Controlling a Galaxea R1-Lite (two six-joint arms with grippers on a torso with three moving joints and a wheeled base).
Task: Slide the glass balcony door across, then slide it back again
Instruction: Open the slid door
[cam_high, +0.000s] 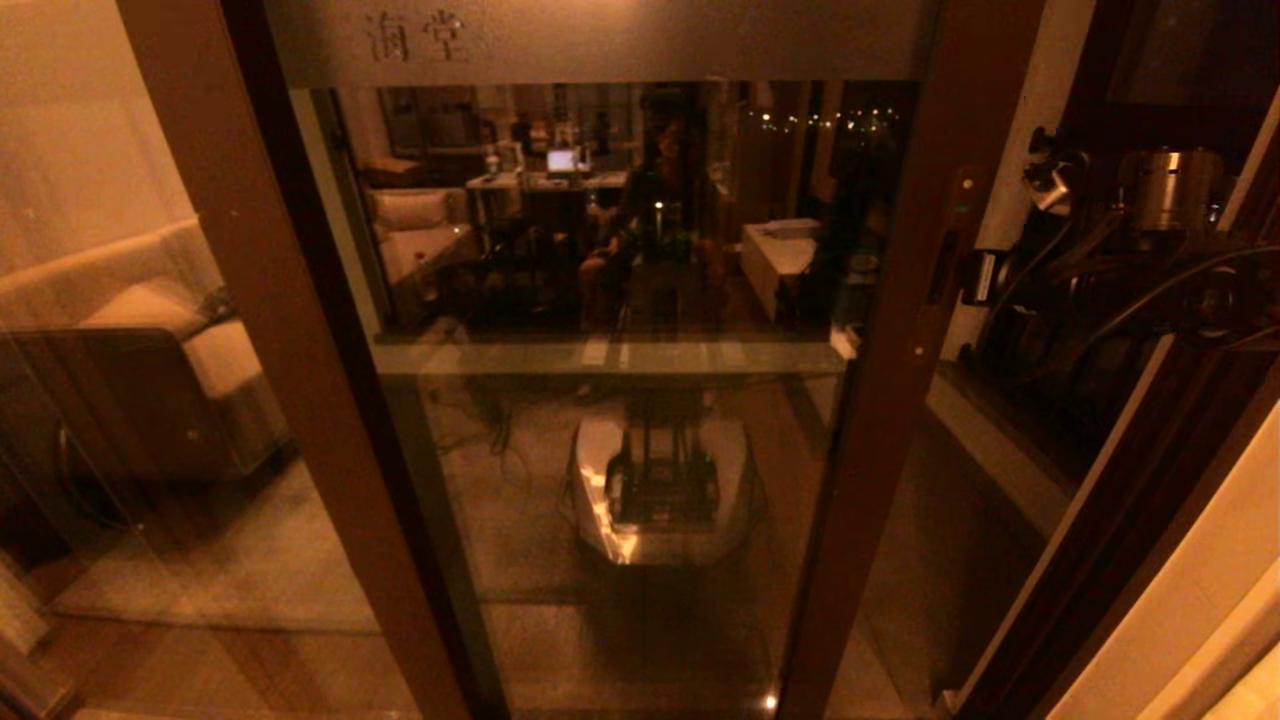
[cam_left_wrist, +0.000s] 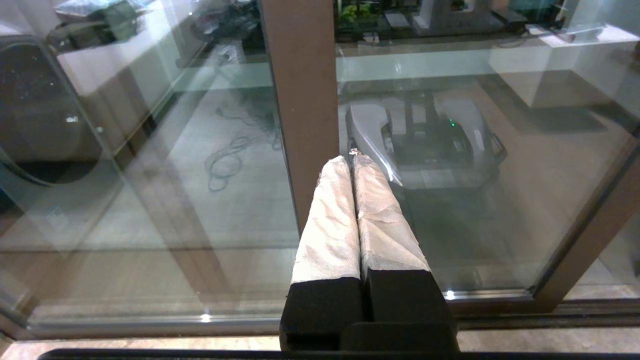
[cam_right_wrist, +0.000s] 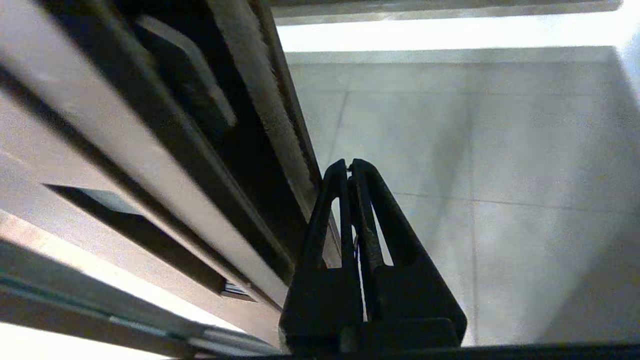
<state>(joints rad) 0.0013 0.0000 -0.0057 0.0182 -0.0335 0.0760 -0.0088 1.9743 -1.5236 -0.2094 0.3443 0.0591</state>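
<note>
Glass balcony door (cam_high: 620, 330): fills the middle of the head view, floor to ceiling, brown frame, frosted band with characters along the top; stands a little apart from the jamb on the right, a narrow gap showing pale floor beyond. Likely heavy and rigid, rolling on a bottom track; slow to start, slow to stop, so best pushed steadily rather than jolted.

Glass pane: slick and breakable by the look of it, mirroring the room and the robot's base; poor place to press, no purchase and some risk.

Right stile (cam_high: 895, 330): solid wood, stiff, the sound place to bear on; free edge faces the gap, so a push there toward the left should carry the panel across, a push from the other side bring it back.

Lock plate (cam_high: 945, 262): slim, recessed in the stile at mid height; too shallow to pinch, possibly useful as a ledge for a fingertip.

Right gripper (cam_right_wrist: 350, 167): black fingers pressed together, nothing between them, right beside the door's edge profile with tiled floor beyond; contact with the frame cannot be told.

Left gripper (cam_left_wrist: 354, 159): padded fingers together, empty, low before the glass near a brown upright; appears parked.
</note>
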